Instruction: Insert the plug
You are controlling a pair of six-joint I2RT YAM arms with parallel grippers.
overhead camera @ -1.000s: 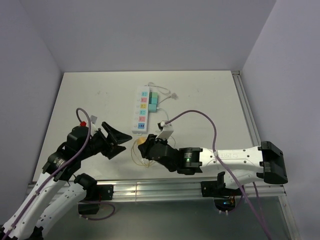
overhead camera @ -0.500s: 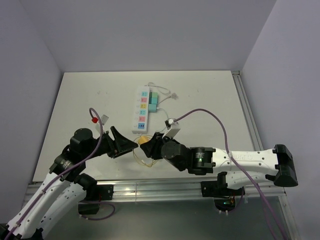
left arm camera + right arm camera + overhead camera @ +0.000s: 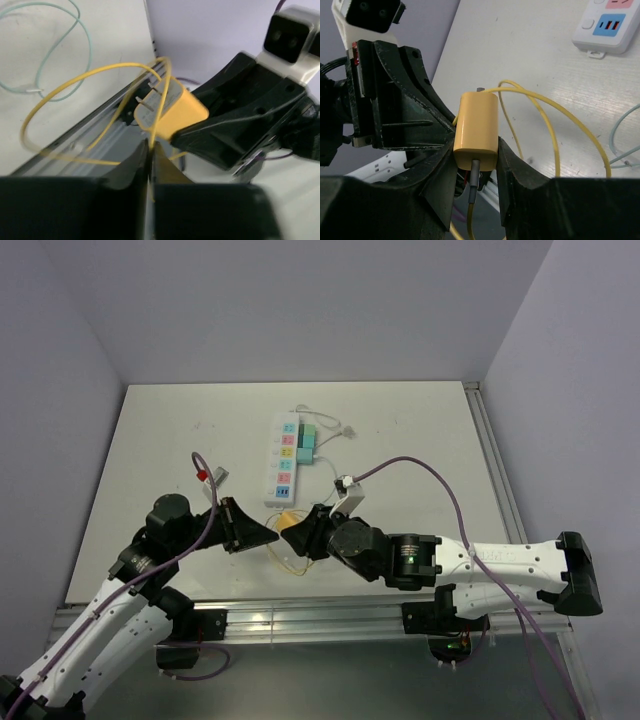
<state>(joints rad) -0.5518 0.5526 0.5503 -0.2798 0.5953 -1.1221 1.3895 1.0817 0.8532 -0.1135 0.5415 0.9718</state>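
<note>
While your right gripper (image 3: 475, 149) pinches the yellow plug (image 3: 477, 120) above the table's (image 3: 420, 420) near edge, your left gripper (image 3: 150, 148) is pressed together on its yellow cable (image 3: 80, 77).

Left arm (image 3: 110, 610) rises from its base at lower left, wrist angled right toward centre. Left gripper (image 3: 266, 533) has jaws pressed together, yellow cable (image 3: 122, 64) running into the seam. Right arm (image 3: 500, 562) lies low, stretched leftward from its base. Right gripper (image 3: 292, 530) is clamped on yellow plug (image 3: 476, 125), one finger each side. The two gripper tips face each other, nearly touching.
</note>
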